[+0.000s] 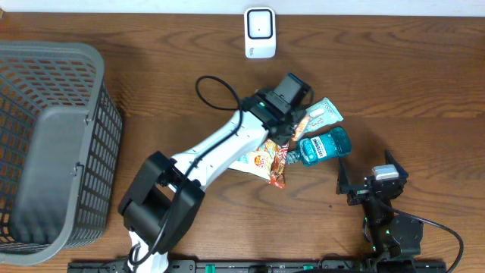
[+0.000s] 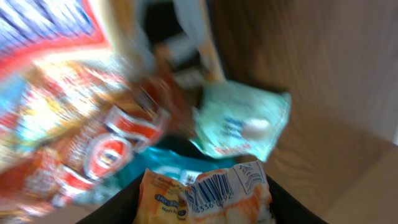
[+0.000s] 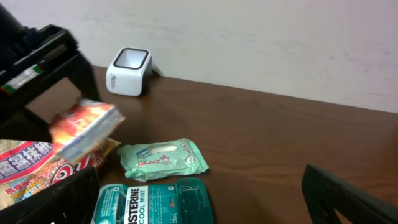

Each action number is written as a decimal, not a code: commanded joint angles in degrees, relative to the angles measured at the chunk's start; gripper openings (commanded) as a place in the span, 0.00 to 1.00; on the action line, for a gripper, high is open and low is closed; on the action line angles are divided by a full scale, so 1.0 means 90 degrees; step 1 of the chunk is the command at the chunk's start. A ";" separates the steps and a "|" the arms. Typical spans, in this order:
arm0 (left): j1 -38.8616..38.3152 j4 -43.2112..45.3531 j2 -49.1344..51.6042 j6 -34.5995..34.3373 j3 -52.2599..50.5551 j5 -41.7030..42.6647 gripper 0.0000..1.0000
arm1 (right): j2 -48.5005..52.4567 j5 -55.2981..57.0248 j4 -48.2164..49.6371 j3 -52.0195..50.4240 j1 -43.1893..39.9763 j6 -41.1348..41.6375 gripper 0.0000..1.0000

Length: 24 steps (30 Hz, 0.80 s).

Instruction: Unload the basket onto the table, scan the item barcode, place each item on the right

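**Wooden table, packet in the left grip: get its barcode to the scanner**

Wood-grain table (image 1: 424, 68) runs back to a pale wall, and the white scanner (image 1: 259, 32) stands at the far edge, well apart from the pile of goods. Your left gripper (image 2: 208, 208) is clamped on the orange packet (image 3: 84, 127), which hangs clear of the table above the pile. The wrist view shows the barcode (image 2: 214, 186) printed on the face turned toward the gripper's own camera, so you will likely need to rotate the wrist until that face meets the scanner's window. Carry it high and level; the wrapper looks soft and crinkled, so a bent panel could spoil the read. Hold it steady before the window, not sweeping past.

Beneath your path lie the red snack bag (image 1: 265, 159), the mint-green pouch (image 1: 322, 112) and the blue mouthwash bottle (image 1: 324, 145), all close together; rise straight up so nothing drags along. The grey basket (image 1: 98, 114) sits far left, out of the way. Your right gripper (image 1: 367, 180) waits near the front edge, fingers spread wide and holding nothing. Nothing stands between pile and scanner.
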 commanded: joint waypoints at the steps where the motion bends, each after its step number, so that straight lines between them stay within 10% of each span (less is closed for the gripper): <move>1: -0.0291 0.0250 0.0024 -0.0765 -0.0029 -0.0622 0.49 | 0.0012 0.0010 -0.0024 -0.0010 0.0027 0.0073 0.99; 14: -0.0857 0.0476 0.0308 -0.1897 -0.0029 -0.0442 0.52 | 0.0012 0.0010 -0.0024 -0.0010 0.0027 0.0073 0.99; 19: -0.0869 0.0539 0.0367 -0.1902 -0.0029 -0.0364 0.99 | 0.0012 0.0010 -0.0024 -0.0010 0.0027 0.0073 0.99; 24: -0.0760 0.0532 0.0367 -0.1139 -0.0029 -0.0381 0.98 | 0.0015 0.0010 -0.0024 -0.0010 0.0027 0.0073 0.99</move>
